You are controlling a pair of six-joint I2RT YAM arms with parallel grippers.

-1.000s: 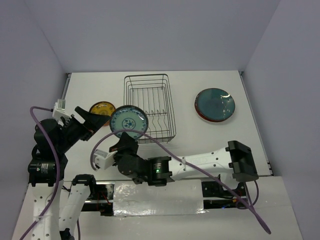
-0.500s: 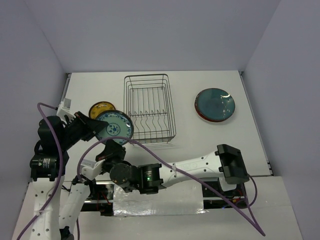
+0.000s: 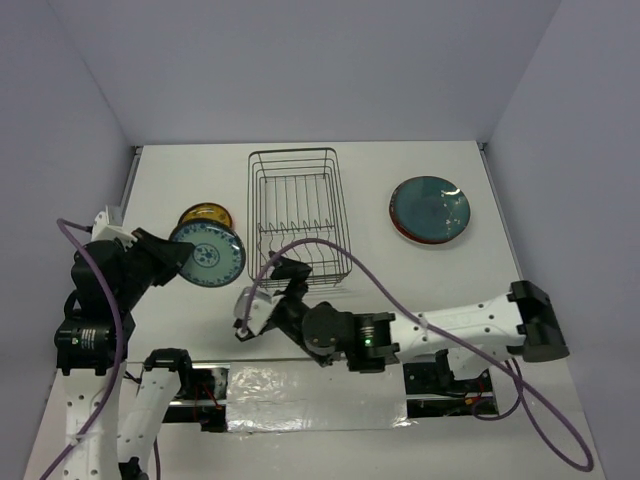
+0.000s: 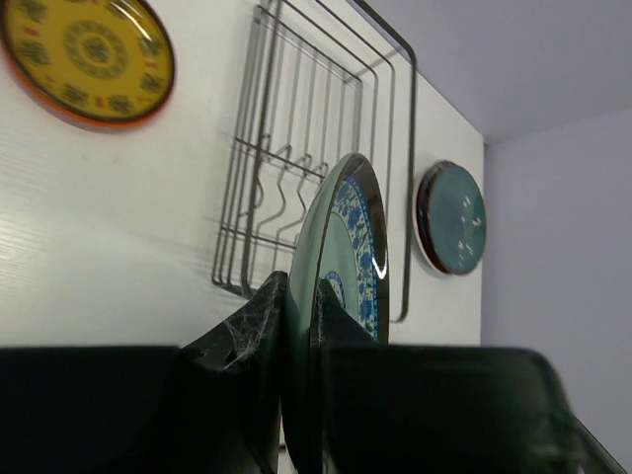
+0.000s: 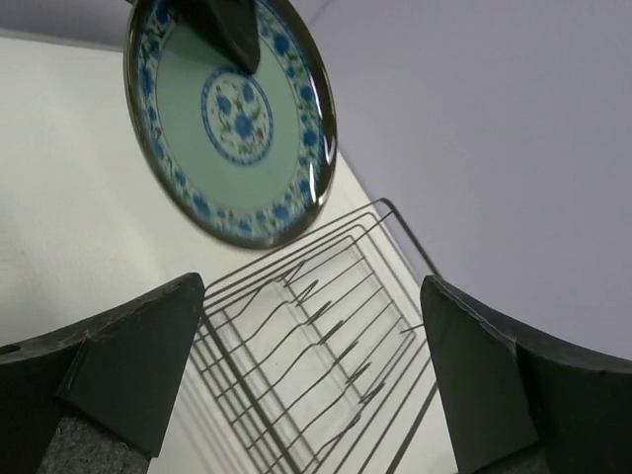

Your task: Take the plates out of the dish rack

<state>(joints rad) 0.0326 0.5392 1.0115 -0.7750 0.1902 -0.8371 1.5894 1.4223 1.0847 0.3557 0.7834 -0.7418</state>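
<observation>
A green plate with blue flowers [image 3: 208,254] hangs on edge above the table, left of the dish rack [image 3: 297,215]. My left gripper [image 3: 180,256] is shut on its rim. In the left wrist view the plate [image 4: 354,247] stands edge-on, pinched in the left gripper [image 4: 298,301]. My right gripper [image 3: 283,276] hovers open by the rack's near left corner, holding nothing. From the right wrist, the plate [image 5: 232,118] shows above the wire rack [image 5: 296,296], which the right gripper [image 5: 314,365] frames. No plates stand in the rack.
A yellow patterned plate [image 3: 204,215] with an orange rim lies flat left of the rack, just behind the held plate. A teal plate [image 3: 430,209] lies flat at the right. Purple cables loop over both arms.
The flowered plate passed from my right gripper to my left. The left shut on it and carried it leftward; the right opened and drew back to the right, toward the rack.
</observation>
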